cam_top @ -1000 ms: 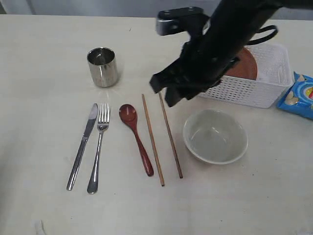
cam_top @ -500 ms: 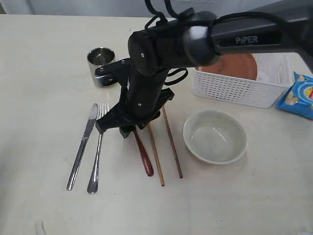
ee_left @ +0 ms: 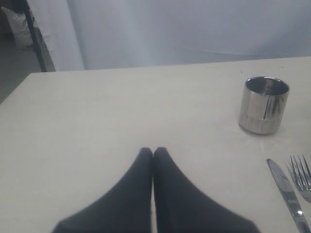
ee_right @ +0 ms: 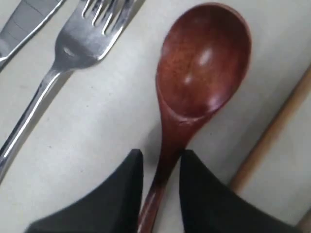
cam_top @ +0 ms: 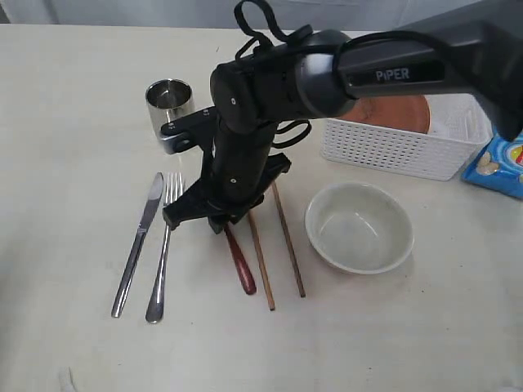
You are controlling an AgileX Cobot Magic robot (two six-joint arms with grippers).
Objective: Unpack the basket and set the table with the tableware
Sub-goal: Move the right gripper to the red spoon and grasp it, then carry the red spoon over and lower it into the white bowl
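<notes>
Lying between right fingers (ee_right: 121, 194): wooden spoon (ee_right: 201, 63) handle.

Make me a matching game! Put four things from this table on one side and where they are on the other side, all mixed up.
Things:
1. steel cup
2. wooden spoon
3. brown plate
4. bowl

Places:
A. inside the white basket
B. between the fingers of the right gripper
C. empty, beside the chopsticks
D. standing upright

Pairs: 1-D, 2-B, 3-A, 4-C.
</notes>
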